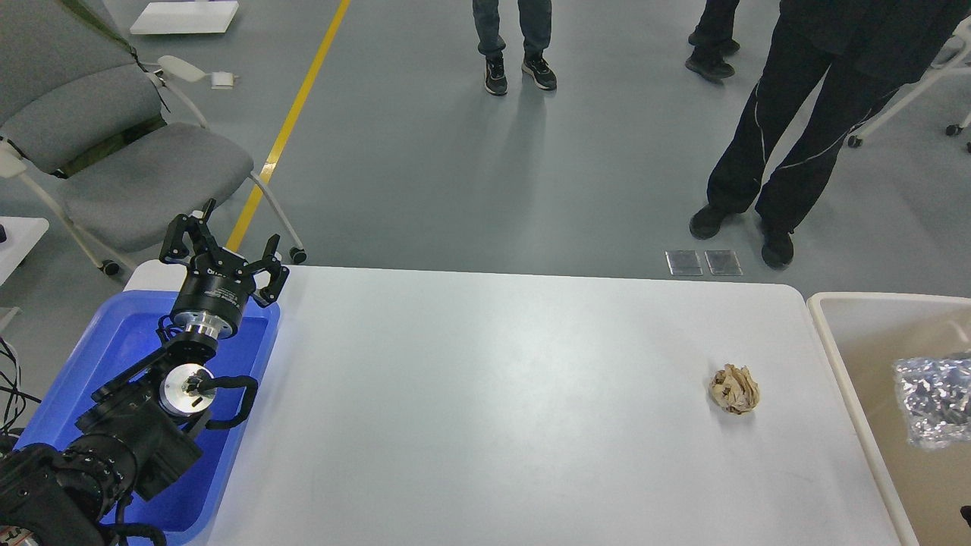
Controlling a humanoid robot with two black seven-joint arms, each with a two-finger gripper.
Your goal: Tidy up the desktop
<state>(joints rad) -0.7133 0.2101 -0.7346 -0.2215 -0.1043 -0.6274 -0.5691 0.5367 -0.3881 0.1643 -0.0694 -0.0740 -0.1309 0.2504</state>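
— Toward the right side of the large smooth white rectangular desktop (pixel 485 394), a small crumpled ball of brown paper (pixel 734 389) is seen, lying alone and well apart from everything else. How is it expected to handle?

— It is judged to be very light, soft and easily squashed, not slippery and not fragile. It could be taken across its widest part with a pinch from above; only a gentle squeeze should be needed.

— Where would it be put?

— Just beside the desktop's right edge, a beige plastic bin (pixel 850 364) is seen, with a crumpled silver foil wrapper (pixel 934 400) already lying in it. The paper ball is near that bin, so it is taken to be the likely place.

— And the arms?

— The left gripper (pixel 224 254) is held above the far end of the blue plastic tray (pixel 227 425) at the desktop's left edge, well apart from the paper. Its jaws are spread wide and nothing is held between them. The right gripper is not seen at all.

— What is left on the desktop?

— Apart from the tray, only the paper ball is seen, so the tidying is judged to be nearly done.
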